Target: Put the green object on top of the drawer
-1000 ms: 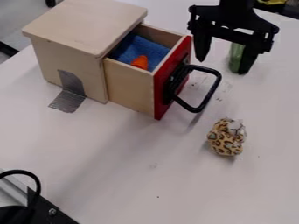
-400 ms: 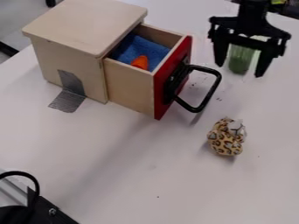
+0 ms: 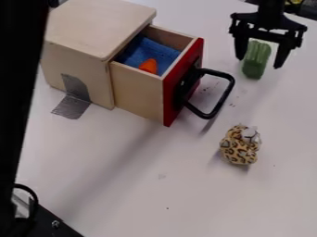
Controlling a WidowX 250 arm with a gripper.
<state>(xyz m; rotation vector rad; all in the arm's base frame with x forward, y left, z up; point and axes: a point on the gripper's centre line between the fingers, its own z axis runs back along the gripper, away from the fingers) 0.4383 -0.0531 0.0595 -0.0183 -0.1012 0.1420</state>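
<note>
Toward the upper right of the camera view, the black two-finger gripper (image 3: 259, 63) hung over the pale white table (image 3: 148, 194), its fingers wide apart, one on each side of the ribbed green oblong object (image 3: 255, 62). The green object sat on the table between the fingers, beyond the drawer's handle; whether either finger touched it, I could not tell. To the left stood the light wooden box (image 3: 99, 23) with a flat top, its wooden drawer (image 3: 137, 91) pulled out toward the right. Inside the drawer lay a blue cloth (image 3: 151, 52), and on the cloth, by the near wall, an orange pointed thing (image 3: 148, 65). The drawer's red front (image 3: 170, 104) bore a black looped handle (image 3: 223, 99). Silver-grey tape (image 3: 72, 105) ran from the box's side down onto the table. Nearer the camera than the handle sat a small leopard-spotted plush toy (image 3: 239, 147), well apart from the gripper. Along the left edge, a large black shape (image 3: 18, 92) hid part of the box, and beneath it was a black curved cable (image 3: 31, 190).
</note>
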